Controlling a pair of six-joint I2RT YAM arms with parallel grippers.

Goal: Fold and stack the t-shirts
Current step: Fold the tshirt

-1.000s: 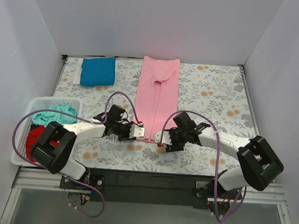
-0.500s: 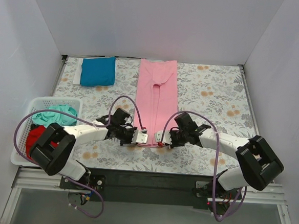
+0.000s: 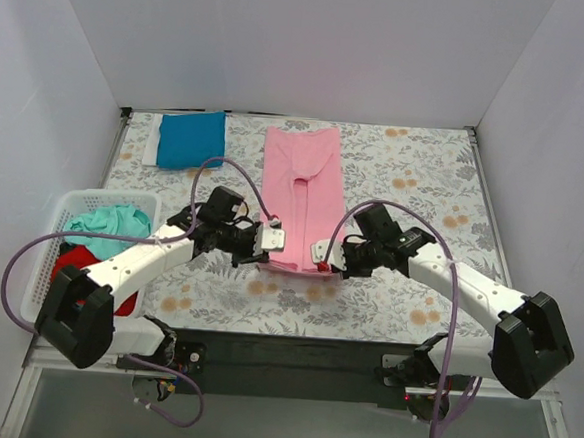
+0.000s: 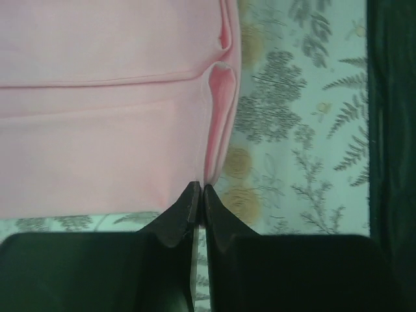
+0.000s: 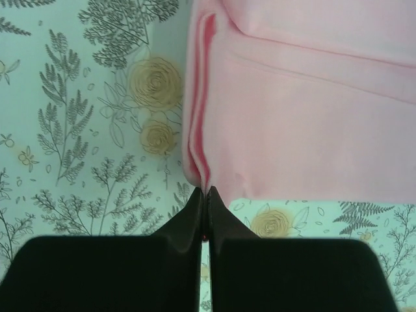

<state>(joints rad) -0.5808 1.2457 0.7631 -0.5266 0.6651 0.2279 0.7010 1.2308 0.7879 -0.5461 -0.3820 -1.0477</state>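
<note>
A light pink t-shirt [image 3: 302, 185] lies as a long folded strip down the middle of the flowered cloth. My left gripper [image 3: 267, 248] is shut on its near left corner [image 4: 218, 149], and my right gripper [image 3: 321, 258] is shut on its near right corner [image 5: 198, 153]. Both corners are lifted slightly off the cloth. A bright blue t-shirt [image 3: 191, 139] lies folded at the back left. A mint green t-shirt [image 3: 101, 224] and a red t-shirt [image 3: 68, 262] sit crumpled in the white basket [image 3: 43, 262].
The white basket stands at the left edge beside my left arm. White walls close in the back and both sides. A black rail [image 3: 293, 349] runs along the near edge under the arm bases.
Both grippers closed on the pink t-shirt's near corners and moved mostly straight up, lifting the near end. The shirt's strip has shifted a little to the left.
</note>
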